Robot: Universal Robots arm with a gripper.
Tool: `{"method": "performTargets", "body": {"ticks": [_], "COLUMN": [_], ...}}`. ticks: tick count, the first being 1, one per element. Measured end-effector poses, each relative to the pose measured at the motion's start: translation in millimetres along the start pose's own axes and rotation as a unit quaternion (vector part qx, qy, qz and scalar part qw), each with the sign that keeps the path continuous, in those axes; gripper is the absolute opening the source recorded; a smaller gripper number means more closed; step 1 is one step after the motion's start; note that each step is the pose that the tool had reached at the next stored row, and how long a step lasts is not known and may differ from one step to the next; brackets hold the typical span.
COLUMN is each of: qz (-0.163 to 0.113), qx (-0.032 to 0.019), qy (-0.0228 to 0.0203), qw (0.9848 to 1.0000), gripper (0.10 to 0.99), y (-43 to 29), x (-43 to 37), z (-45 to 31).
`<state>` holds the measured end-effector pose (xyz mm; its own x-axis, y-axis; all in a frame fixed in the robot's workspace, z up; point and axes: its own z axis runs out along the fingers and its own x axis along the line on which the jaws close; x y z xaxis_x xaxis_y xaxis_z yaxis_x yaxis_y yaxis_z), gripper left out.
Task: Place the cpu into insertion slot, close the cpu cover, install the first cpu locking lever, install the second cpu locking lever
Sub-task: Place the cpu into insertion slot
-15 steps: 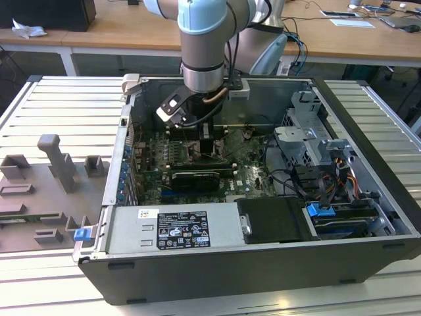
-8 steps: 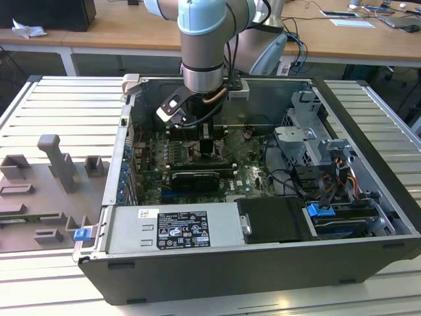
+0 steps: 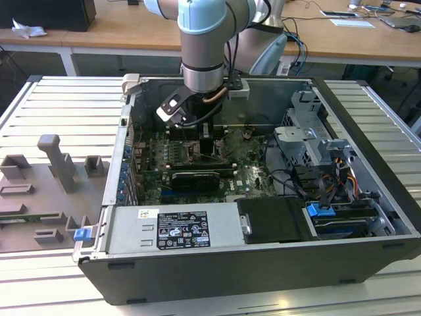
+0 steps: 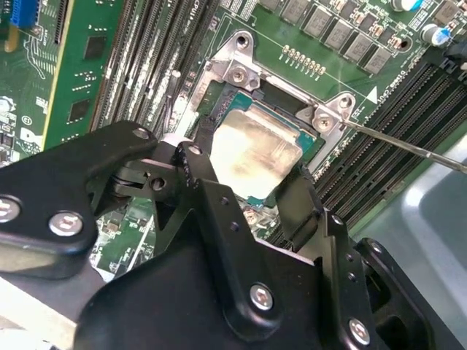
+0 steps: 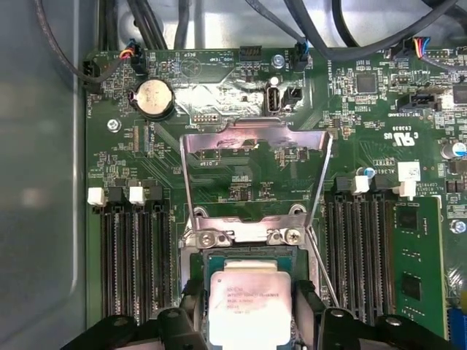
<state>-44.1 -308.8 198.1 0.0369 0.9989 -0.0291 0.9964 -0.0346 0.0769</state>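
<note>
In both wrist views my gripper is open around the cpu, a pale silvery square chip. One black finger stands beside each of two opposite edges. The cpu sits level at the insertion slot; I cannot tell whether it rests in it or hovers just above. The cpu cover, a silver frame with a cut-out middle, stands flipped open beyond the slot. A thin wire locking lever sticks out loose beside the slot. In the exterior view the gripper reaches down into the open computer case.
Long black memory slots flank the socket on both sides. A coin battery and cables lie past the cover. In the exterior view a black graphics card, power supply and drive bays crowd the case.
</note>
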Motion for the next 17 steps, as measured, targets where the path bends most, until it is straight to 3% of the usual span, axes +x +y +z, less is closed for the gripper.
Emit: {"method": "performTargets", "body": {"ticks": [2,12,14,15,17], "qz": [-0.002,-0.020,-0.020,-0.020,-0.020], "qx": [0.0001,-0.0005,-0.0006,-0.0006,-0.0006], "qy": [0.0000,-0.0003,-0.0004,-0.0005,-0.0005], "qw": [1.0000,0.9998,0.9998,0.9998,0.9998], "gripper": [0.537,0.537,0.549,0.612,0.612], "y": [-0.1,0.2,0.1,0.1,0.1], "x": [-0.2,-0.2,-0.2,-0.2,-0.2], "z": [-0.2,-0.4,-0.2,-0.1,0.0]}}
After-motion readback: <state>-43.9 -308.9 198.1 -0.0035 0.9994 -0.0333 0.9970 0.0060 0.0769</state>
